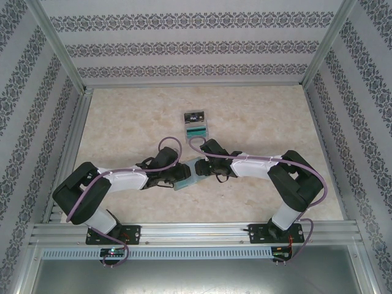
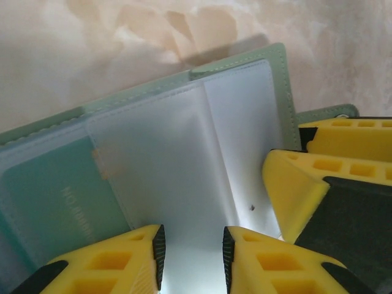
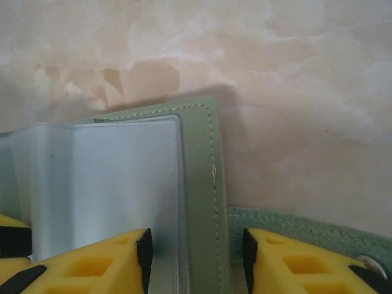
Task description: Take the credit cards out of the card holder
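Observation:
The sage-green card holder [image 1: 185, 176] lies open on the table between both arms. In the left wrist view its frosted pockets [image 2: 184, 159] face up, and a teal credit card [image 2: 55, 202] sits in the left pocket. My left gripper [image 2: 193, 260] hovers open over the middle pocket, nothing pinched between its pads. My right gripper [image 3: 196, 263] is open too, one finger over the pocket and the other over the closure tab [image 3: 294, 229], straddling the holder's stitched edge [image 3: 199, 165]. Its yellow fingers [image 2: 300, 184] also show at the right of the left wrist view.
A pale grey tray [image 1: 209, 132] stands further back at the table's middle, holding a black card [image 1: 195, 115] and a teal card [image 1: 196, 130]. Metal rails and patterned walls close in the marbled table [image 1: 122, 122] on all sides.

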`<state>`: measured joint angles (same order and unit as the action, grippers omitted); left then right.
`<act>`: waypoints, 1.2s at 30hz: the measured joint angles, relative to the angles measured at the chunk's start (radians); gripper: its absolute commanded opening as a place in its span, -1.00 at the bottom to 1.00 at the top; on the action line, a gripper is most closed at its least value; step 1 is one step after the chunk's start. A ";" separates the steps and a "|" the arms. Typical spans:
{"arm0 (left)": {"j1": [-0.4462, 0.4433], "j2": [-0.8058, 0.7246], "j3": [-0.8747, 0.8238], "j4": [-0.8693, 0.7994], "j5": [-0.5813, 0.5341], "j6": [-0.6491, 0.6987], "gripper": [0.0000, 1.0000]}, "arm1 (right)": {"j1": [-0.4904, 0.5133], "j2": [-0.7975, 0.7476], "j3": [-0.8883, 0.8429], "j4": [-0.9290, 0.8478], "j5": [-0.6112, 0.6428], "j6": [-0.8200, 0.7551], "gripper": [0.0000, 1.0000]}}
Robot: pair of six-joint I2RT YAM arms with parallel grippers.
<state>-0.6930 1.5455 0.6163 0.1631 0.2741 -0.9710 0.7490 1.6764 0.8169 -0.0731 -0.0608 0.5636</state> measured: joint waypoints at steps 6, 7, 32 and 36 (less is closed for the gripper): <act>0.000 0.010 0.008 0.012 0.016 -0.002 -0.28 | 0.005 -0.013 -0.026 0.034 -0.014 0.019 -0.09; 0.000 0.010 0.008 0.016 0.019 -0.002 -0.27 | 0.006 -0.015 -0.028 0.037 -0.017 0.022 -0.09; -0.008 -0.043 0.050 0.076 0.053 0.024 -0.25 | 0.003 -0.150 -0.119 0.020 -0.027 0.062 -0.01; -0.006 -0.117 0.047 0.038 0.019 0.044 -0.27 | 0.048 -0.162 -0.109 -0.011 0.002 0.051 0.01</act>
<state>-0.6994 1.4284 0.6628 0.2008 0.2928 -0.9272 0.7975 1.5146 0.7078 -0.0845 -0.0593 0.6144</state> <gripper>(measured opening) 0.374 0.498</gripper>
